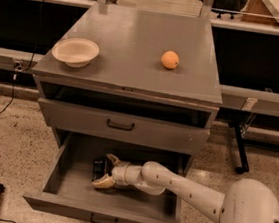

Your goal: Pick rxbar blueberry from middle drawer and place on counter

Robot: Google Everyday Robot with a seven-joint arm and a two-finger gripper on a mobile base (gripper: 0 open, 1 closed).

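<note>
Inside middle drawer (74,179): pulled well out toward the near side, bare grey floor. The rxbar blueberry (98,167) lies flat on that floor, left of centre, in a dark wrapper.
State of gripper (101,170): down in the drawer, reaching in from the right. Its pale fingers (103,182) are spread apart, one on the far side of the bar and one on the near side (the bar sits between them; contact cannot be told). Nothing is lifted.
Path of arm (186,189): white, running from the rounded robot body (251,217) at near right, low across the drawer toward the left.
In the way: upper drawer (142,129) sits just above the reach, its front overhanging the far part of the open one, with a dark gap above that front. A small dark handle (120,126) sits at its centre.
On counter (133,32): pale bowl (76,51) near the left edge and orange fruit (170,59) right of centre, well apart.
Behind cabinet: long black-fronted bench (262,95) with a pale edge runs left to right.
On floor (4,153): speckled; black cable (1,110) trails at left, black stand leg (239,151) at right.
Writing: wrapper print cannot be read.
</note>
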